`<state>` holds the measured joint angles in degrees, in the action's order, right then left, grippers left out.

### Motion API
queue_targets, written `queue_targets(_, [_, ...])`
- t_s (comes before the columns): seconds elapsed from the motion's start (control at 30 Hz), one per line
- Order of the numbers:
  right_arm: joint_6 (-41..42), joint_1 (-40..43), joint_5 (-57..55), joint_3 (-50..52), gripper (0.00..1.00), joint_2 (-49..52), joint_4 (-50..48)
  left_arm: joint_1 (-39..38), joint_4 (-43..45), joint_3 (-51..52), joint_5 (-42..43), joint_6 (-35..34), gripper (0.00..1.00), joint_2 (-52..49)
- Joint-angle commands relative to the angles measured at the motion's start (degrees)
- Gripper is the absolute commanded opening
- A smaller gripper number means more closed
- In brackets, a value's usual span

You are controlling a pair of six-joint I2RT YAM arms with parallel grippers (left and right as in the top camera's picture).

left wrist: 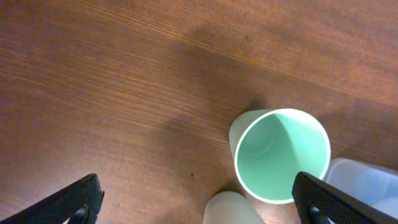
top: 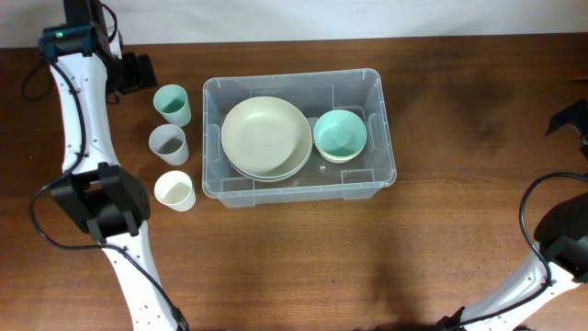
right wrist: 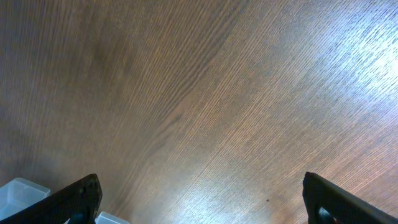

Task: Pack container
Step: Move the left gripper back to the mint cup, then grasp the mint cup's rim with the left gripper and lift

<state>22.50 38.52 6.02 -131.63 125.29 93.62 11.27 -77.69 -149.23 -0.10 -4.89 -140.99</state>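
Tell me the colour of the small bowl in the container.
Small bowl: mint green, overhead view.

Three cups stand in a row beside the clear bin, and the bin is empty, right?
The bin is not empty: the overhead view shows stacked cream bowls and a green bowl inside it. The three cups do stand in a row beside it.

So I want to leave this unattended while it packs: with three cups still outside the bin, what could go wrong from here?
1. The teal cup, grey cup and cream cup stand close together; the open left tool closing on the teal one could knock the grey one over.
2. The container is mostly filled by the large bowls and the small teal bowl, so cups set in may land on bowls and tip.
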Motion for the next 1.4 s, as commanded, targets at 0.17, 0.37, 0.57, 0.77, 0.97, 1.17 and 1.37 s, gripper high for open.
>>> queue_targets(0.17, [0.5, -0.2, -0.3, 0.2, 0.99, -1.2, 0.0, -0.1, 3.8, 7.3, 3.0, 3.9, 0.99, 0.9])
queue_targets(0.37, [0.5, -0.2, -0.3, 0.2, 0.99, -1.2, 0.0, -0.3, 7.2, 11.6, 3.4, 4.3, 0.99, 0.9])
queue_targets(0.57, [0.5, -0.2, -0.3, 0.2, 0.99, -1.2, 0.0, -0.3, 10.1, 13.7, 3.6, 4.6, 0.91, 0.7])
queue_targets(0.77, [0.5, -0.2, -0.3, 0.2, 0.99, -1.2, 0.0, -0.3, 10.9, 13.7, 4.0, 4.6, 0.89, -0.5])
queue_targets(0.97, [0.5, -0.2, -0.3, 0.2, 0.99, -1.2, 0.0, -0.3, 11.3, 13.7, 6.6, 6.0, 0.81, -2.8])
queue_targets(1.17, [0.5, -0.2, -0.3, 0.2, 0.99, -1.2, 0.0, -0.3, 12.8, 13.7, 6.6, 6.0, 0.69, -2.9])
queue_targets(1.37, [0.5, -0.2, -0.3, 0.2, 0.99, -1.2, 0.0, -0.3, 12.9, 13.7, 6.6, 6.0, 0.38, -3.0])
